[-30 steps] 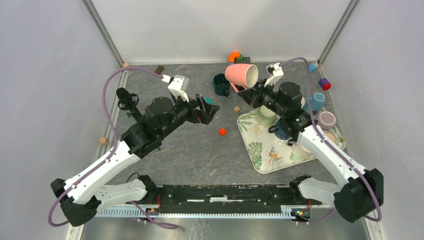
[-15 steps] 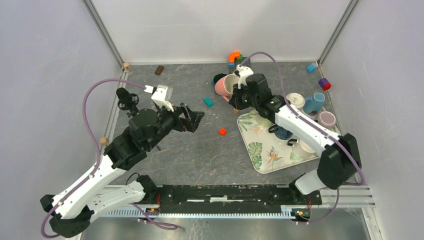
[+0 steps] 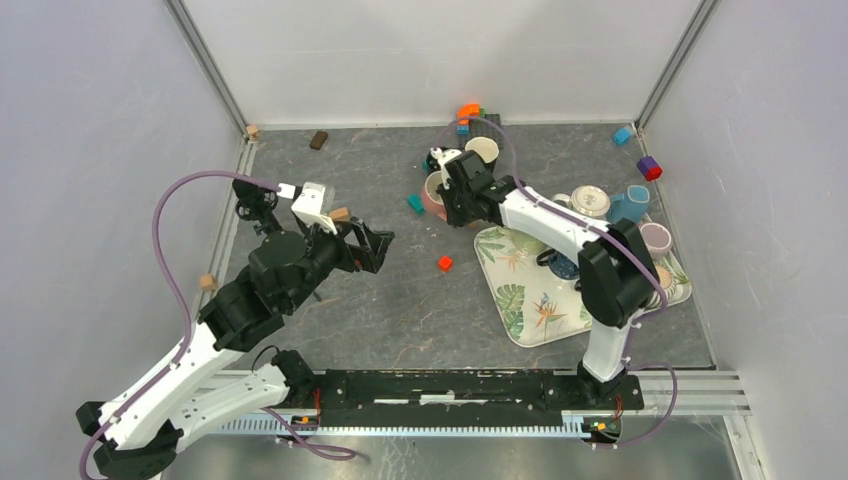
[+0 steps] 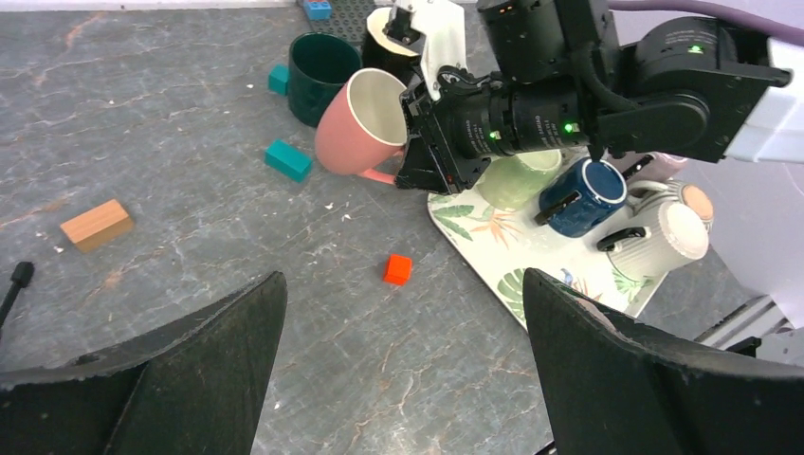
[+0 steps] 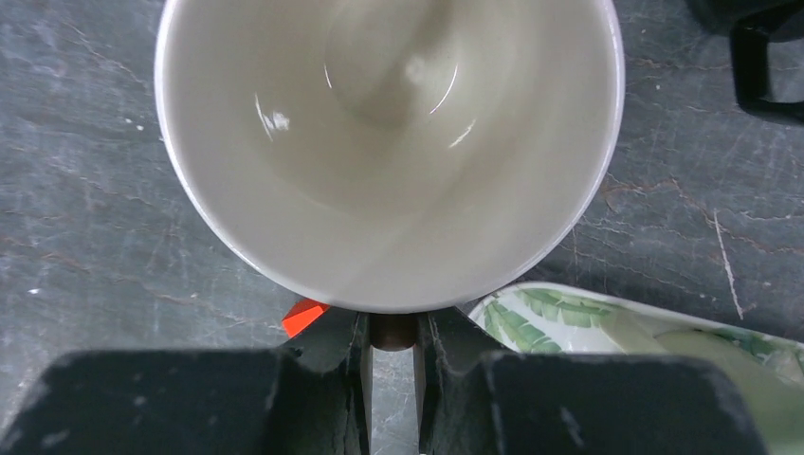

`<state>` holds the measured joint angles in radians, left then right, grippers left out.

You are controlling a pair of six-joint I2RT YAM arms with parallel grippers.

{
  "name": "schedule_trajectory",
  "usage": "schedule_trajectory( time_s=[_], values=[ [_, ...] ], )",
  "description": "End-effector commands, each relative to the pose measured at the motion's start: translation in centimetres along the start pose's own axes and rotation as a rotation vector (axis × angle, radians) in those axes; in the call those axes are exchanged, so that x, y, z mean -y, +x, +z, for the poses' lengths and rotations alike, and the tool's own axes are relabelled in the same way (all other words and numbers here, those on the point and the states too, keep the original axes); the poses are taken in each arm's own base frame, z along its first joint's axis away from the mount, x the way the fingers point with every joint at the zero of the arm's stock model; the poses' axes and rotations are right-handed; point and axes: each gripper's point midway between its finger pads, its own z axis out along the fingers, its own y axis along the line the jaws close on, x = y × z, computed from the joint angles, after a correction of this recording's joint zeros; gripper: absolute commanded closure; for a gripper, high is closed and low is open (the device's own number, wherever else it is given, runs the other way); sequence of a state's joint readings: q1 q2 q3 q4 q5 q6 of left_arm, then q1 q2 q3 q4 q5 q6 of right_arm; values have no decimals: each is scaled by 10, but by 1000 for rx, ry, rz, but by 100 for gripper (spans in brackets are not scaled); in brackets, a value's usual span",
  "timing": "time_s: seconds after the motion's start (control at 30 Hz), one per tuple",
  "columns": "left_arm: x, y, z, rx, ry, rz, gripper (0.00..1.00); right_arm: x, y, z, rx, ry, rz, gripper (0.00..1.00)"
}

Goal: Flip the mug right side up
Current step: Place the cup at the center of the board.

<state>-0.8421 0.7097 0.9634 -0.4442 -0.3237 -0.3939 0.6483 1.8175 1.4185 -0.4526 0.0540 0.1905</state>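
Note:
The pink mug (image 3: 432, 193) with a cream inside sits low over the table left of the tray, tilted, mouth up and toward the right arm. It shows in the left wrist view (image 4: 356, 128) and mouth-on in the right wrist view (image 5: 389, 142). My right gripper (image 3: 453, 198) is shut on its pink handle, which sits pinched between the fingers (image 5: 392, 334); it also shows in the left wrist view (image 4: 422, 152). My left gripper (image 3: 378, 247) is open and empty over bare table (image 4: 403, 313), well short of the mug.
A leaf-print tray (image 3: 530, 310) at the right holds several mugs. A dark green mug (image 4: 318, 62) and a black mug (image 3: 482, 150) stand behind the pink one. A red cube (image 3: 444, 263), teal block (image 3: 415, 203) and wooden block (image 3: 339, 213) lie nearby.
My right arm has swung the pink mug down and to the left, from high above the back of the table to low over the table. My left arm has drawn back to the left.

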Motion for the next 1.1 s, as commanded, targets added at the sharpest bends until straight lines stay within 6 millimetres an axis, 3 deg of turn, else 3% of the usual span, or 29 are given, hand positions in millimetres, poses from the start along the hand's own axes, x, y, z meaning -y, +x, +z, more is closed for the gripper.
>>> schedule_trajectory(
  time_s=[0.0,0.33,0.67,0.87,1.07],
  values=[
    [-16,-4,-6,38,-57,56,0,-5,-39,2,83,17,-33,100],
    [-21,-9,-13,68,-67,68,0,-5,-23,29,-27,47,-51,100],
    [-17,-9,-13,69,-41,73,0,-10,-32,47,-54,48,-60,100],
    [-14,-6,-11,59,-29,68,0,-10,-48,41,-25,56,-55,100],
    [-14,-5,-9,57,-26,74,0,-10,-56,18,9,57,-50,100]
  ],
)
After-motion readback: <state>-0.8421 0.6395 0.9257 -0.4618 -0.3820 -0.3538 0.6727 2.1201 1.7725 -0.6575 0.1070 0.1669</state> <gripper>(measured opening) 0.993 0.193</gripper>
